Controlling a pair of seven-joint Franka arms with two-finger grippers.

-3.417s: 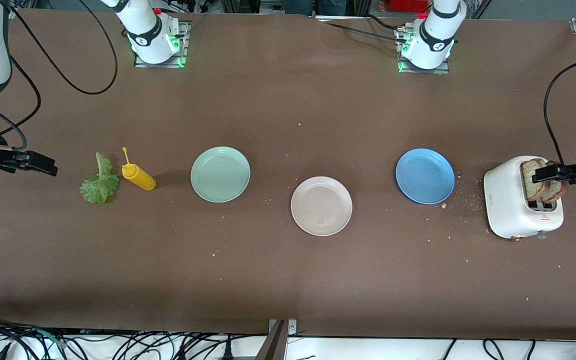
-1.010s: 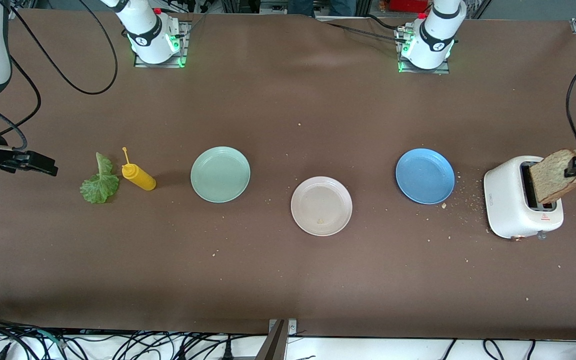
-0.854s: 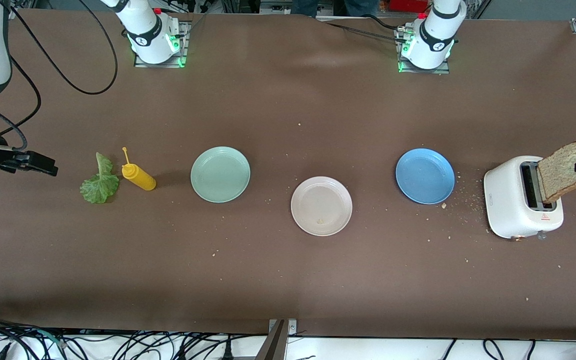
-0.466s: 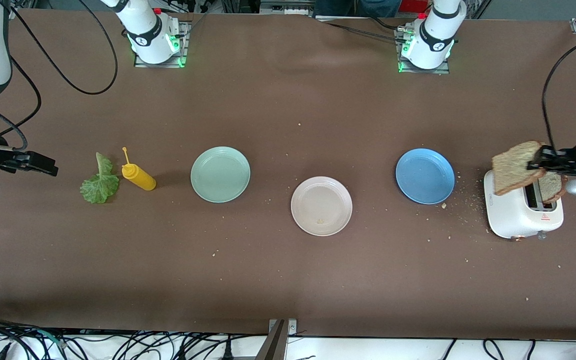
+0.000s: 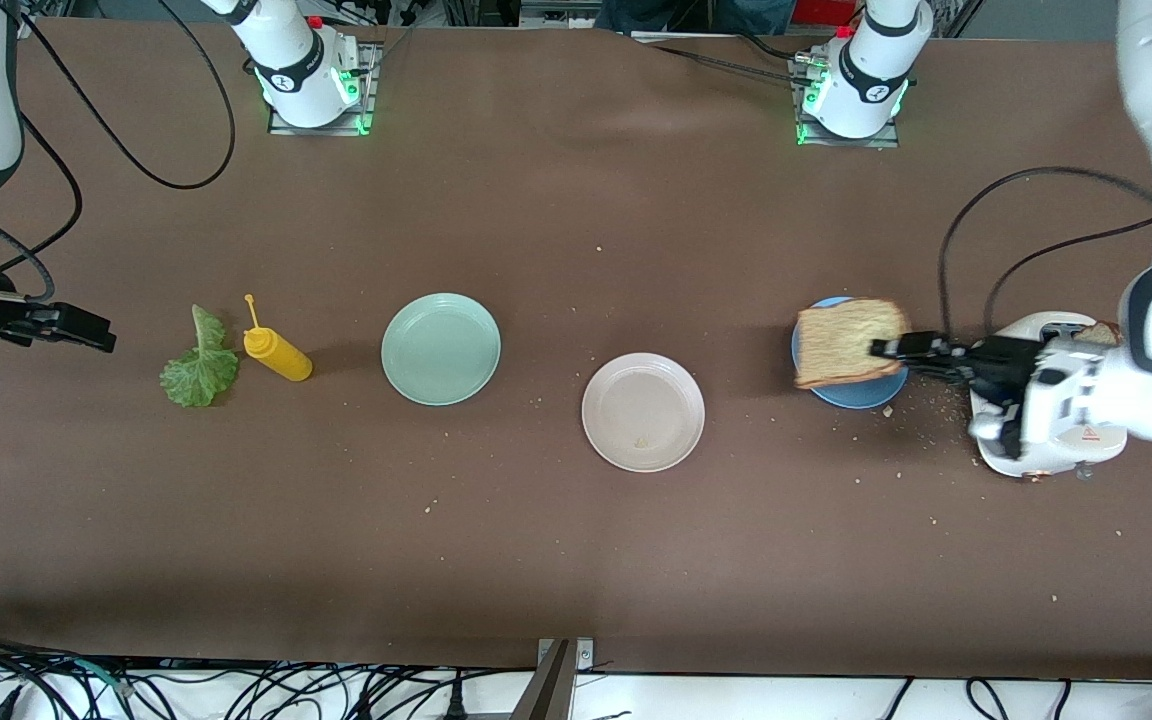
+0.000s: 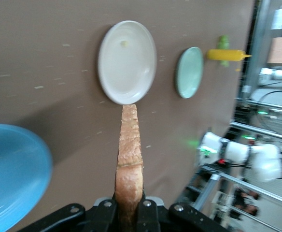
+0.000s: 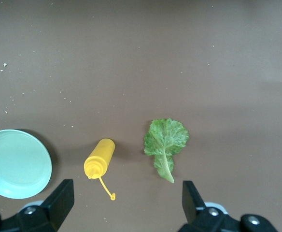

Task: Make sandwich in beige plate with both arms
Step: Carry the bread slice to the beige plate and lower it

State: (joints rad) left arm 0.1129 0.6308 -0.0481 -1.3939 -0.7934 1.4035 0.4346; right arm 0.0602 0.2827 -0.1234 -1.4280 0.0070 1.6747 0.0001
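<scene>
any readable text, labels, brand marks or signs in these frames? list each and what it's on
No text reads as words.
Red triangular warning sign, on the white toaster's side facing the front camera; the print beside it is too small to read.
Small marking on the toaster's end toward the blue round plate: too small to read.
Black logo bands on both white arm bases: lettering too small to read.

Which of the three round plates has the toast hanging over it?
The round blue plate, nearest the white toaster. The left pincer holds the brown toast slice above it; the mint-green plate and beige plate sit uncovered.
</scene>
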